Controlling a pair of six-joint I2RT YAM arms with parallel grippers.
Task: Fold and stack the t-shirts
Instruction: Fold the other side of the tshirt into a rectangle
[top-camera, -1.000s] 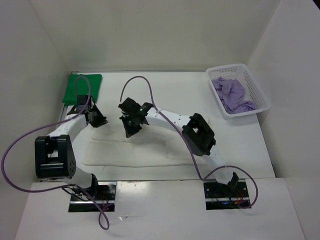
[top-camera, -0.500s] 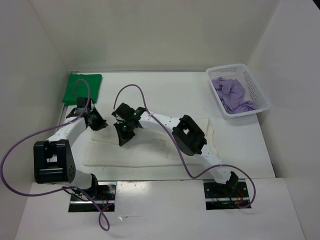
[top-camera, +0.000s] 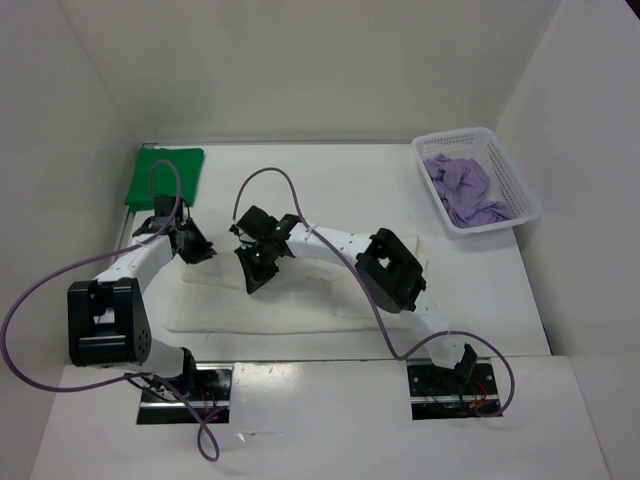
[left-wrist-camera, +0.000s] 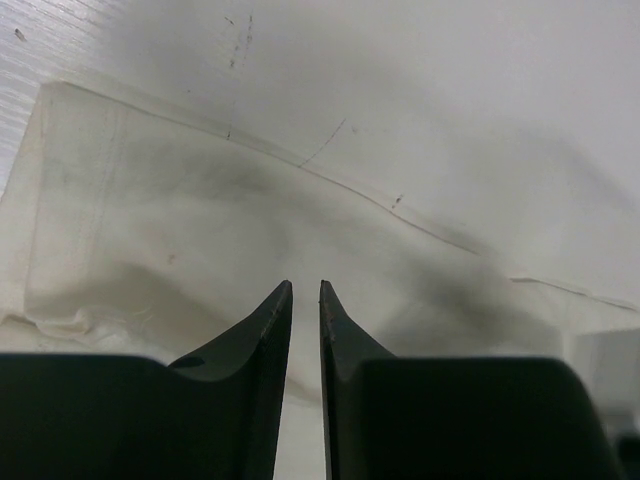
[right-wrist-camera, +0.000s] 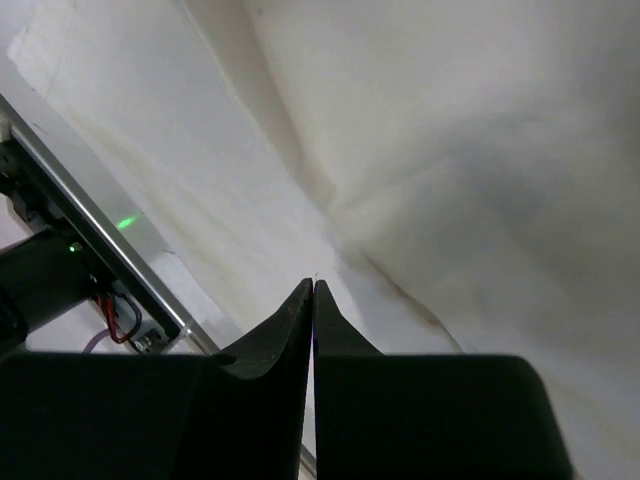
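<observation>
Cream cloth t-shirt (top-camera: 300, 305) lies flat under both grippers.
Left gripper (left-wrist-camera: 305, 287) slightly parted above its edge; right gripper (right-wrist-camera: 311, 284) closed tight over a crease.

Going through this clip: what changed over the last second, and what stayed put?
The right gripper, shut, crept toward the near edge over the white t-shirt, its elbow swinging left and back. The left gripper, narrowly parted, barely moved. No visible grab or release. The white t-shirt stays spread; the green t-shirt and the lavender t-shirt in the basket are unmoved.
</observation>
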